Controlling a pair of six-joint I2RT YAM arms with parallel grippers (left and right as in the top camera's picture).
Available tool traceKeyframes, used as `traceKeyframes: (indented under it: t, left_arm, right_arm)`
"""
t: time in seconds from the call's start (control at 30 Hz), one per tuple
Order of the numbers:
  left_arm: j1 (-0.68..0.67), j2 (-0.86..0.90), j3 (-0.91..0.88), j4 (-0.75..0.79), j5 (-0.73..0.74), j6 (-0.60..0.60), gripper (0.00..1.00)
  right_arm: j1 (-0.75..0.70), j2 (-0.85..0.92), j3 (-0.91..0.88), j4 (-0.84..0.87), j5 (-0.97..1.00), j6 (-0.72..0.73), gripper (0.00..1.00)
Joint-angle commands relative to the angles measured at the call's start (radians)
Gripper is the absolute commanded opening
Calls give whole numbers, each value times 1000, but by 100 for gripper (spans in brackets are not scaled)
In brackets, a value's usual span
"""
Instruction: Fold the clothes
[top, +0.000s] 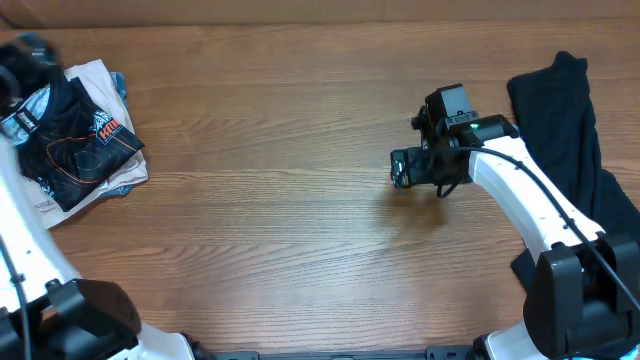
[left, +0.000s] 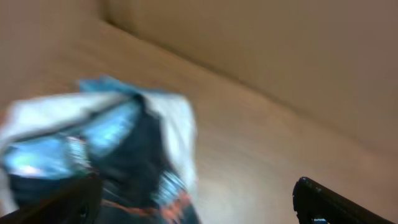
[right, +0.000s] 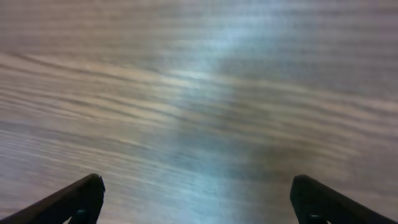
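Note:
The clothes, a black jersey (top: 75, 140) with orange lines and logos, lie folded at the table's far left on top of pale cloth. In the left wrist view the jersey (left: 134, 165) is blurred and fills the lower left. My left gripper (left: 199, 211) is open high above it, with nothing between its fingers (left: 320, 202); from overhead it is a dark blur (top: 22, 60) at the pile's back edge. My right gripper (top: 405, 168) hovers over bare wood right of centre. It is open and empty (right: 199, 205).
Off-white trousers (top: 95, 72) with a bit of light blue cloth (top: 120, 85) lie under the jersey. A plain black garment (top: 570, 130) is draped along the right edge behind the right arm. Bare wooden table (top: 270, 180) spans the middle.

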Motion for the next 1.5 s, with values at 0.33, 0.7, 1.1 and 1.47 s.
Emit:
traceKeyframes:
  t: [0.33,0.7,1.1,1.47]
  left_arm:
    - [-451,-4,3,-330,-122,76,100]
    - [-460,-118,-26,-594,-168,45,91]
    - [-504,-723,-582,-251,-171,103,99]
    - [-504,-1151,-896,-185,-270,57,100]
  right_arm:
    - [-8,-20,268,93,82,-2,100]
    - [-8,-179,371,-167,93,89,100]
    - [0,-631,1,40,153,130,100]
    - [0,-1059,-349,78,152,139,100]
